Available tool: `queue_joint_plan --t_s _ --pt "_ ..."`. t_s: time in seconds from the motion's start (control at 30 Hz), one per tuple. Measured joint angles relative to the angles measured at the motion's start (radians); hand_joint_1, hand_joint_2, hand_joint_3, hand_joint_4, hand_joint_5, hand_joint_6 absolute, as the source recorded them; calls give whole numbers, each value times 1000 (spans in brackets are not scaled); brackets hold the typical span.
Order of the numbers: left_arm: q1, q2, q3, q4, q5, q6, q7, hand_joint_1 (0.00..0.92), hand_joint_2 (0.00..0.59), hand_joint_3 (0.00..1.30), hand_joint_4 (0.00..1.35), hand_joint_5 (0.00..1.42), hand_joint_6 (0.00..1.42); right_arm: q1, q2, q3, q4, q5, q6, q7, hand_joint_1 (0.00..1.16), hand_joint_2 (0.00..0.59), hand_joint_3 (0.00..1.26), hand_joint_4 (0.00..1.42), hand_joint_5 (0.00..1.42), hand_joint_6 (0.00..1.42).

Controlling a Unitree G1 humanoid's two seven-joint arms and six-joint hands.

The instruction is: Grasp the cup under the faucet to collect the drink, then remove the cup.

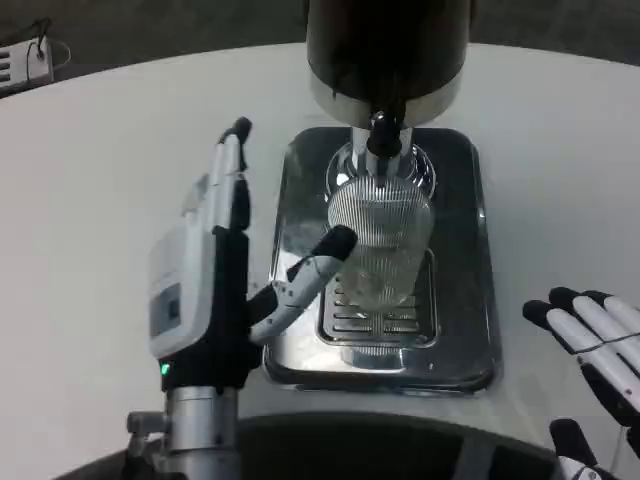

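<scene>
A clear ribbed cup (381,240) stands on the drip grate of the silver dispenser base (460,340), right under the black faucet (383,135). My left hand (215,275) is upright just left of the cup, fingers straight and spread, its thumb reaching toward the cup's left side; I cannot tell whether the thumb touches it. It holds nothing. My right hand (595,345) lies at the lower right, away from the dispenser, with fingers apart and empty.
The dark drink tank (388,45) rises behind the faucet. The white round table (90,200) stretches to both sides. A small white object (25,60) with a cable lies at the far left edge.
</scene>
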Motion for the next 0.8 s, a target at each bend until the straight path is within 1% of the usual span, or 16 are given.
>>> queue_joint_plan --t_s 0.07,0.17,0.23,0.33,0.4,0.5,0.57,0.67,0.8 --pt "51 -4 34 -101 -31 19 -38 0 150 0 0 24 0 3 0 -1 2 5 -1 0 162 583 117 87 109 196" --pt "109 -37 53 -217 -52 57 -80 0 155 0 0 4 0 6 0 -1 7 6 -6 0 162 583 117 87 109 196" --pt "159 -86 50 -352 -73 98 -131 0 165 0 0 0 0 10 1 0 10 7 -12 -1 162 583 117 87 109 196" --pt "179 -129 44 -467 -87 154 -192 0 168 0 0 0 0 10 0 0 12 9 -17 -1 162 583 117 87 109 196" --pt "188 -172 37 -555 -122 211 -248 0 169 0 0 0 0 10 0 0 13 15 -17 -1 162 583 117 87 111 196" --pt "188 -212 28 -642 -142 263 -304 0 169 0 0 0 0 11 0 -1 13 23 -19 -1 162 582 117 87 119 206" --pt "185 -224 15 -695 -151 295 -338 0 170 0 0 0 0 14 -1 -3 14 24 -21 -1 162 582 117 87 119 208" --pt "169 -228 -6 -738 -147 336 -375 0 172 0 0 0 0 17 -1 -4 14 24 -26 -1 162 582 117 87 120 211" --pt "108 -242 -56 -781 -77 408 -433 0 173 0 0 0 0 18 -1 -4 14 28 -34 -1 162 582 117 87 120 213"
